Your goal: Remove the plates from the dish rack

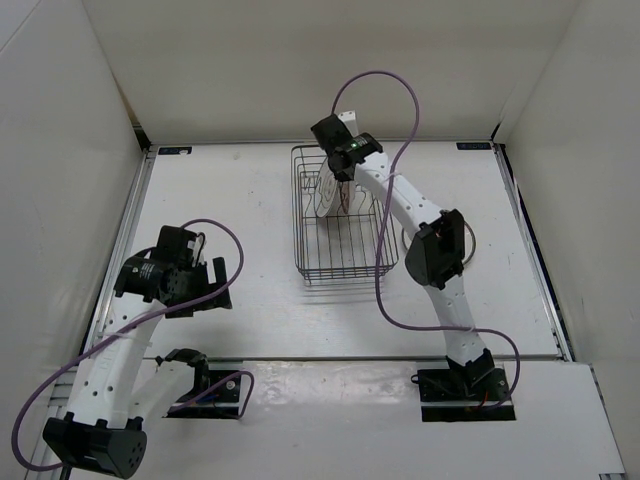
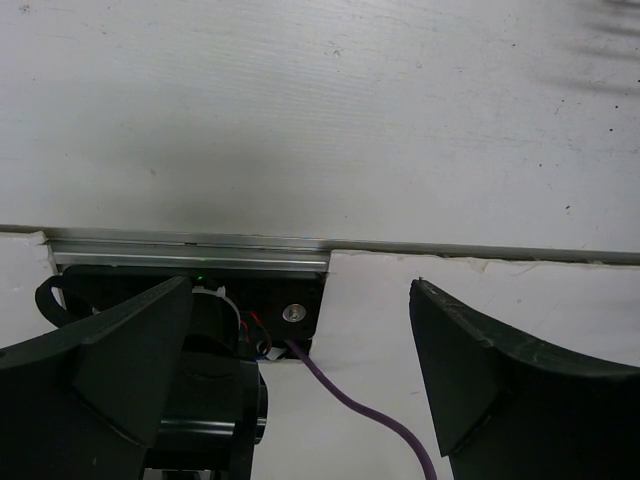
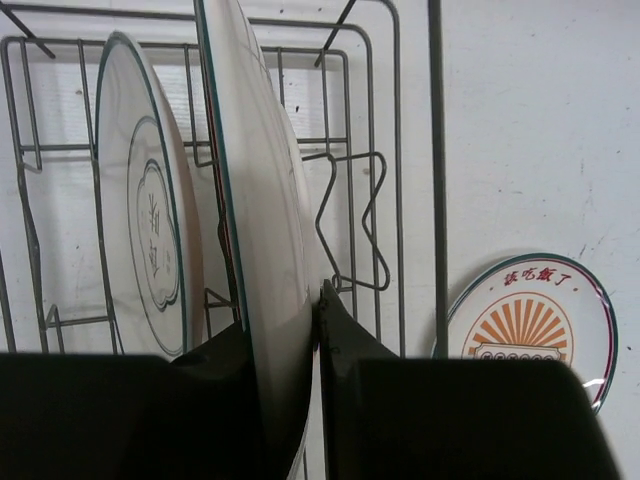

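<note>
The dark wire dish rack (image 1: 340, 262) stands at mid-table. Two pale, dark-rimmed plates stand on edge in it. My right gripper (image 3: 285, 320) reaches down into the rack's far end (image 3: 436, 150) and is shut on the nearer plate (image 3: 255, 200), one finger on each face. The other plate (image 3: 150, 230), with faint grey marks, stands just to its left. A third plate (image 3: 525, 325) with an orange sunburst centre lies flat on the table outside the rack, to its right. My left gripper (image 2: 300, 290) is open and holds nothing, low over the near left of the table (image 1: 215, 285).
White walls enclose the table on three sides. A metal rail (image 2: 190, 255) and the left arm's base, with a purple cable (image 2: 350, 405), lie under my left gripper. The right arm's elbow (image 1: 438, 250) hangs over the table just right of the rack.
</note>
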Robot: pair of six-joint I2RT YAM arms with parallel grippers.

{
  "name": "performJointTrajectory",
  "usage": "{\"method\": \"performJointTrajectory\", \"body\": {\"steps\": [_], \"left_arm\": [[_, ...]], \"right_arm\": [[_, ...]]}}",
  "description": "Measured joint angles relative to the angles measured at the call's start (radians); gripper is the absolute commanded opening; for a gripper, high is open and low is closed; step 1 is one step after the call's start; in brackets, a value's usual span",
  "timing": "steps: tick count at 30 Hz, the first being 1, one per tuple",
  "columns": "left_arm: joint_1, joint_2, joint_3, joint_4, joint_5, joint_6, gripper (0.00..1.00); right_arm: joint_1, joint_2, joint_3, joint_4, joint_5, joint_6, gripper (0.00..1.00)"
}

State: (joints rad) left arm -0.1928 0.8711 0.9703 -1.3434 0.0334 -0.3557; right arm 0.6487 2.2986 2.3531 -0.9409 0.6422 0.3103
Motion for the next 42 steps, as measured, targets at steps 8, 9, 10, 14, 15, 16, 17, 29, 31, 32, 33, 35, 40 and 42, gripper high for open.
{"method": "performJointTrajectory", "body": {"steps": [8,9,10,14,15,16,17,29,31,32,33,35,40,42], "left_arm": [[-0.019,0.000,0.000,0.000,-0.001,0.000,1.00],[-0.021,0.000,0.000,0.000,-0.001,0.000,1.00],[-0.023,0.000,0.000,0.000,-0.001,0.000,1.00],[-0.028,0.001,0.000,-0.001,-0.004,0.001,1.00],[-0.032,0.000,0.000,-0.001,-0.008,0.001,1.00],[-0.035,-0.001,0.000,-0.001,-0.011,0.001,1.00],[-0.037,-0.002,0.000,-0.001,-0.012,0.001,1.00],[-0.050,-0.001,0.000,-0.004,-0.018,0.002,1.00],[-0.052,-0.001,0.000,-0.004,-0.019,0.004,1.00],[-0.053,-0.001,0.000,-0.004,-0.019,0.004,1.00],[-0.053,-0.001,0.000,-0.004,-0.019,0.005,1.00],[-0.053,-0.001,0.000,-0.004,-0.019,0.005,1.00],[-0.053,-0.001,-0.001,-0.004,-0.019,0.004,1.00],[-0.055,-0.001,-0.001,-0.004,-0.019,0.005,1.00]], "right_arm": [[-0.002,-0.110,0.016,0.069,0.036,-0.064,0.00],[-0.003,-0.138,0.016,0.082,0.028,-0.064,0.00],[-0.007,-0.170,0.016,0.090,0.023,-0.065,0.00],[-0.138,-0.341,-0.023,0.052,-0.081,0.039,0.00],[-0.228,-0.433,-0.127,0.096,-0.160,0.071,0.00],[-0.337,-0.509,-0.203,0.110,-0.194,0.081,0.00],[-0.449,-0.542,-0.207,0.068,-0.197,0.103,0.00],[-0.584,-0.812,-0.694,0.024,-0.304,0.216,0.00],[-0.611,-0.854,-0.833,0.086,-0.361,0.231,0.00],[-0.627,-0.866,-0.882,0.095,-0.388,0.237,0.00],[-0.645,-0.876,-0.929,0.105,-0.417,0.243,0.00],[-0.681,-0.884,-0.988,0.131,-0.478,0.255,0.00],[-0.718,-0.918,-1.138,0.268,-0.607,0.268,0.00],[-0.727,-0.923,-1.188,0.305,-0.654,0.268,0.00]]}}
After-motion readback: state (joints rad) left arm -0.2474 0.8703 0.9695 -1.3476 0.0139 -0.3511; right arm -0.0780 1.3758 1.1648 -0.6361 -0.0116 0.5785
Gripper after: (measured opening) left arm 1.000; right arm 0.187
